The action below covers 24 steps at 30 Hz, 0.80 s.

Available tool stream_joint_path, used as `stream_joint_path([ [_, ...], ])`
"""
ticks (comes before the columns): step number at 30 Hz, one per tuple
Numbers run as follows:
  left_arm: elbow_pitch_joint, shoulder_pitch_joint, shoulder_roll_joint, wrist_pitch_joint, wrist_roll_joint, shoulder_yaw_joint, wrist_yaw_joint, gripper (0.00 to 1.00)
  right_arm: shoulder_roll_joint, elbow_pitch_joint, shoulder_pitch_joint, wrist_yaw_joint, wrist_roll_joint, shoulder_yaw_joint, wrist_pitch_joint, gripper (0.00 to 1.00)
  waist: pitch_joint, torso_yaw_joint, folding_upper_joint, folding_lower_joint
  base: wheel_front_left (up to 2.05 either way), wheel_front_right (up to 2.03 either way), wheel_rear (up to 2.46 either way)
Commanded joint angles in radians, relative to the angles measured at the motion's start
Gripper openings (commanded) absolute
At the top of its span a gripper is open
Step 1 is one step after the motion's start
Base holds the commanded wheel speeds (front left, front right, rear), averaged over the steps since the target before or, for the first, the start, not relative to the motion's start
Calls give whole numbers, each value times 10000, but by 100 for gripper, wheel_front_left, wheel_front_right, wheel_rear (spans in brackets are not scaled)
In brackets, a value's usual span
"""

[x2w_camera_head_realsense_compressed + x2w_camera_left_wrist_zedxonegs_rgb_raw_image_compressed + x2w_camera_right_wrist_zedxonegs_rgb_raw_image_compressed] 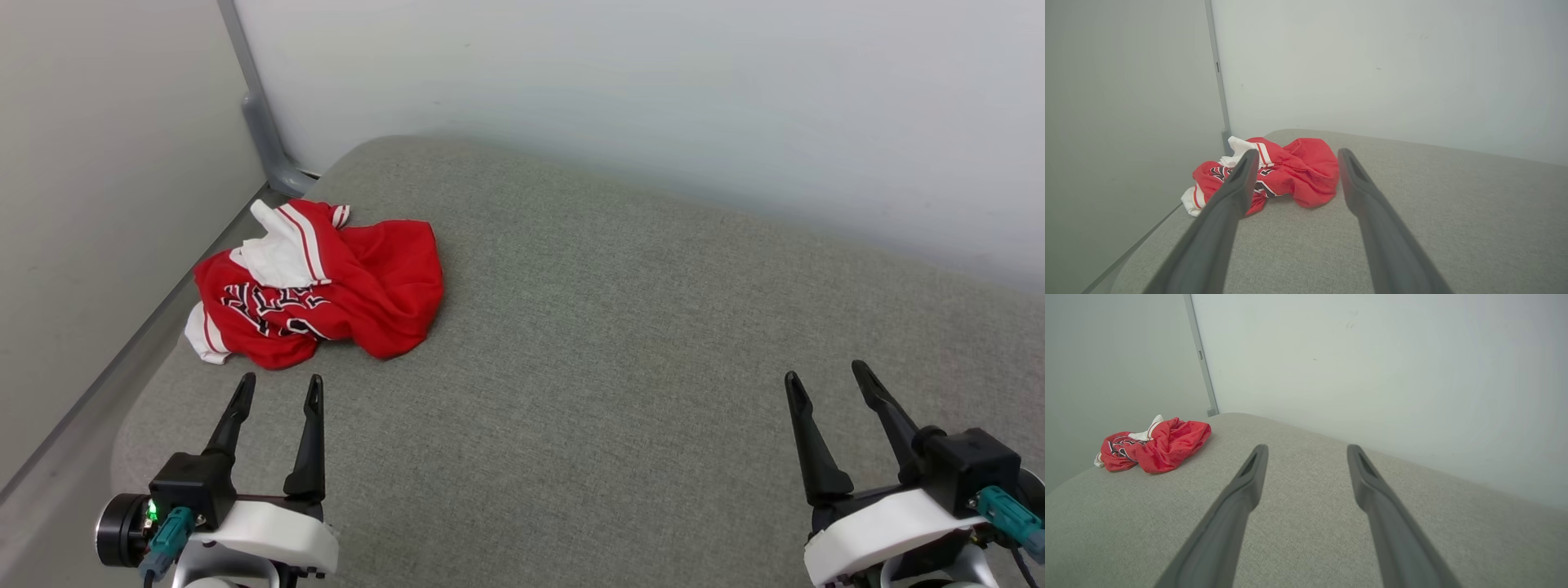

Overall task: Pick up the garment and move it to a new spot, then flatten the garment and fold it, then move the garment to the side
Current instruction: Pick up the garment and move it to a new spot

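Note:
The garment lies crumpled in a heap at the far left of the grey cushion, red with white sleeves and black lettering partly showing. Just in front of it, a short way off, my left gripper stands open with nothing between its fingers. The left wrist view shows the garment straight ahead beyond the spread fingers. Over the near right part of the cushion my right gripper is open and empty too, far from the garment, which sits at the left in its wrist view.
The grey fabric cushion spreads wide to the right of the garment. Pale walls close it in behind and on the left, meeting at a grey corner post. The cushion's left edge runs close beside the garment.

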Motion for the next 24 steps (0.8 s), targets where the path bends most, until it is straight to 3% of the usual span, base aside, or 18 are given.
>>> stream_joint_path([
  [1, 36, -141, 21, -25, 17, 40, -14, 100, 9, 30, -155, -3, 16, 24, -69, 100, 26, -13, 0, 0, 0, 0, 0],
  [15, 704, -1779, 266, 148, -421, 529, 154, 100, -138, -447, -948, -3, 14, -143, 87, 100, 1397, -924, 0, 0, 0, 0, 0],
  [24, 871, -3790, 1194, 1916, -1032, 932, 96, 100, -303, -842, -1668, -3, 70, -346, 142, 100, 2923, -1735, 0, 0, 0, 0, 0],
])
